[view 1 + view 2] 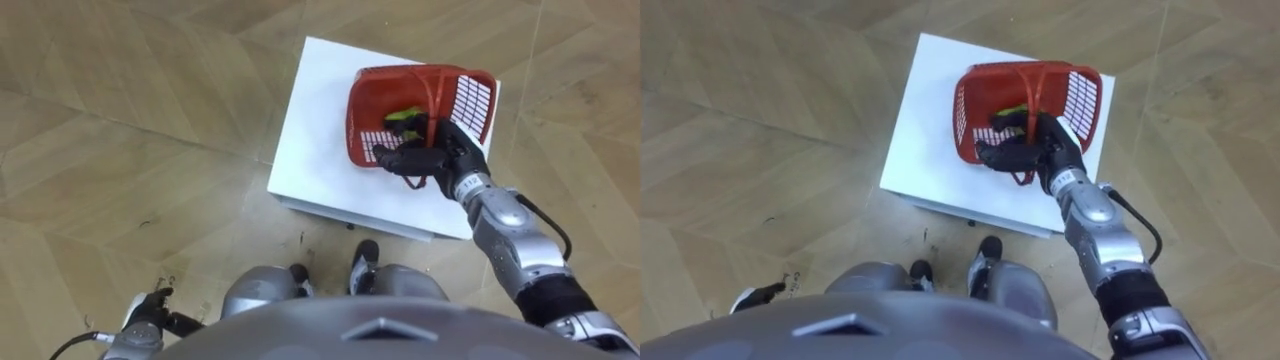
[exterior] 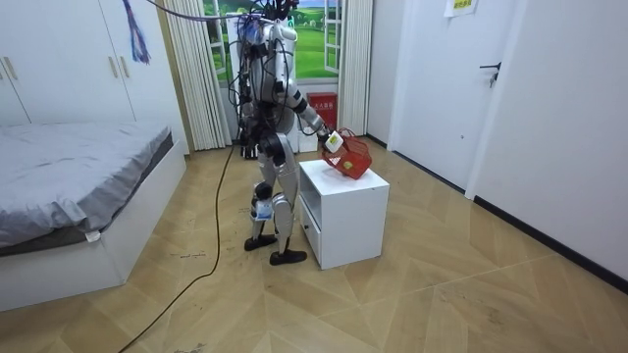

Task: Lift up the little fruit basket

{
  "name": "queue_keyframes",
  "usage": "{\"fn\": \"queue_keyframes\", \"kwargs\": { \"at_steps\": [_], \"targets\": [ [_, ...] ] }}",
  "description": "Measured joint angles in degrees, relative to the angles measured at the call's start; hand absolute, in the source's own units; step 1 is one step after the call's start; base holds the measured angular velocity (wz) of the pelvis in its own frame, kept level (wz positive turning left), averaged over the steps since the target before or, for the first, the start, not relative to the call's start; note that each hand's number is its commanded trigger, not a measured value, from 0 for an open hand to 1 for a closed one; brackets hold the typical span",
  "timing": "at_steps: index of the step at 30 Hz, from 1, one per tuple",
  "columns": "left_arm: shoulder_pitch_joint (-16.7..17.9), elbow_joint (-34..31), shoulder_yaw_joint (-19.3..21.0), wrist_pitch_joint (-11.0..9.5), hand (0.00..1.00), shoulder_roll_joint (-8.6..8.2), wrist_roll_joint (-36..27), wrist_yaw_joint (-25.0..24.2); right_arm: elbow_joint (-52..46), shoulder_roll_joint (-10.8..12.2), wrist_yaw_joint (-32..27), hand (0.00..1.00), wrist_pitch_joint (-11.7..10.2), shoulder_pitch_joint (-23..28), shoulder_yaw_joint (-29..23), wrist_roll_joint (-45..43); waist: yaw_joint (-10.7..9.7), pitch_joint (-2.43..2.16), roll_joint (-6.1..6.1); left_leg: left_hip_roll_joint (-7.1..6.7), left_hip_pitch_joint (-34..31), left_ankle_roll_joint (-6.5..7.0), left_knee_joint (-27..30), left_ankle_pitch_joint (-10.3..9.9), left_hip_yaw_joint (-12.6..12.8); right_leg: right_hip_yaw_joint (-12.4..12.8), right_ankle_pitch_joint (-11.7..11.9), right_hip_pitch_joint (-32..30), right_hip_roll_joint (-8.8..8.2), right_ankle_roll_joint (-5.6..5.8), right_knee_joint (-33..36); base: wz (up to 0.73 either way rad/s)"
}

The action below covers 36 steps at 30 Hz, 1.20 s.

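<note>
Basket: a red plastic basket (image 1: 420, 105) with latticed walls and a rounded rim is seen over the far right part of the cabinet top. It is tilted in the room view, and it cannot be told whether its lower edge touches the top.
Handle: a thin red hoop (image 1: 437, 90) is arched across the basket down to the near rim.
Contents: a green and yellow fruit (image 1: 405, 118) is lodged inside, partly hidden by the hand.
Right hand: the right hand (image 1: 440, 152) is clenched round the handle at the near rim, its dark fingers curled inward.
Cabinet: a white, box-shaped cabinet (image 1: 320, 150) with a smooth flat top; drawer fronts are seen in the room view.
Left hand: the left hand (image 1: 148, 312) is hung low at the robot's side; its fingers are open.
Stance: the robot is stood upright just beside the cabinet, on the room view's left, with the right arm stretched over the top.
Floor: wooden boards (image 1: 120, 120) are laid in an angled pattern.
Surroundings: a bed (image 2: 78, 162) with a grey cover is set well apart on the room view's left. A white wardrobe (image 2: 59, 59) is placed behind it, curtains (image 2: 201, 78) are hung behind the robot, and a white door (image 2: 446, 88) is seen on the right.
</note>
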Motion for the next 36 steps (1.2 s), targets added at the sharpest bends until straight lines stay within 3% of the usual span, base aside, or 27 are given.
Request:
{"fn": "queue_keyframes", "kwargs": {
  "at_steps": [6, 26, 36],
  "targets": [
    [0.2, -0.5, 0.0, 1.1, 0.00, -0.13, 0.0, -1.0, 0.0, 0.0, 0.2, 0.00, 0.0, 0.2, 0.0, 0.0, 0.0, -0.06, 0.07, 0.00, 0.0, -0.09, 0.0, 0.1, 0.0, 0.0, 0.1, 0.0, 0.05, -0.12, 0.1, 0.00],
    [1.1, -0.4, 0.5, 1.1, 0.00, -1.16, 0.4, -2.3, -0.7, 1.6, -0.1, 0.00, 0.0, 0.1, -0.1, 0.0, 0.1, -0.04, 0.21, 0.07, 1.0, -0.10, 0.1, 0.1, 0.0, 0.0, 0.1, 1.1, 0.13, -0.13, 0.0, 0.00],
    [1.1, 0.1, 0.4, 0.9, 0.00, -2.33, 1.1, -0.7, -8.7, 1.7, -3.9, 0.00, -0.2, 0.1, -0.2, -1.0, -1.3, -0.02, 0.18, 0.07, 2.3, -0.11, -0.6, 0.1, 0.1, 0.0, 0.1, 1.9, 0.14, -0.12, 0.0, 0.00]
  ]
}}
